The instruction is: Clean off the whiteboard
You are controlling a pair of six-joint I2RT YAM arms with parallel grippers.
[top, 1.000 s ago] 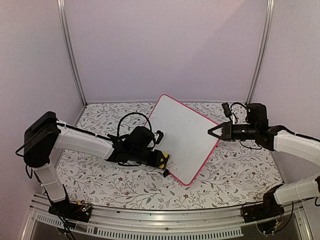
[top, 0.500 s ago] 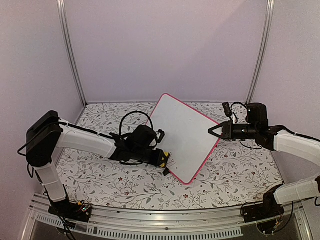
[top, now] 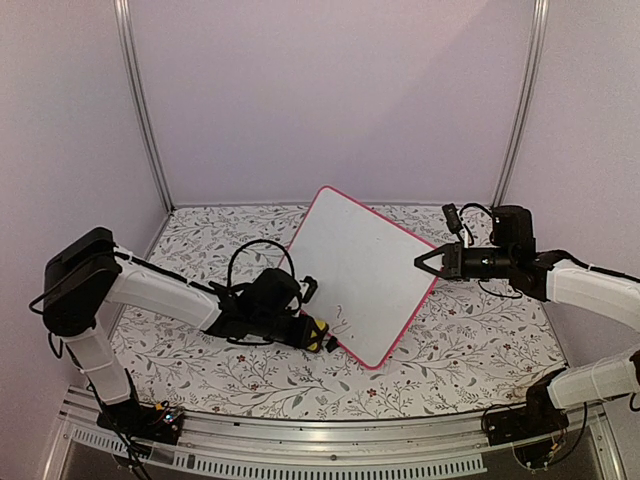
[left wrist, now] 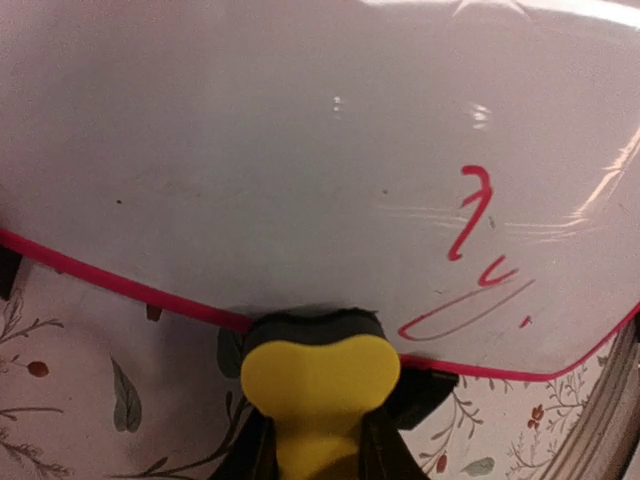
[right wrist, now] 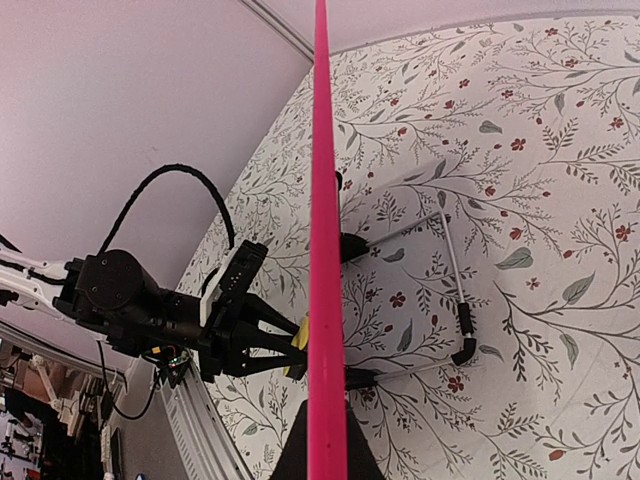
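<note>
Seen from above, the left gripper [top: 311,332], clamping a yellow eraser [top: 319,334], is sitting lower than before at the bottom edge of the tilted whiteboard [top: 360,265], and the right gripper [top: 424,263] is still pinching the board's right edge. In the left wrist view, the eraser is touching the pink frame and red scribbles [left wrist: 480,250] are showing. In the right wrist view, the frame is running edge-on between the clamped fingers.

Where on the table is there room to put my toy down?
Bare: the front strip of the table between the whiteboard and the metal rail, and the back left corner behind the left arm. Crowded: the whiteboard's lower left edge, where the left gripper holds the eraser, and its right edge, pinched by the right gripper.
</note>
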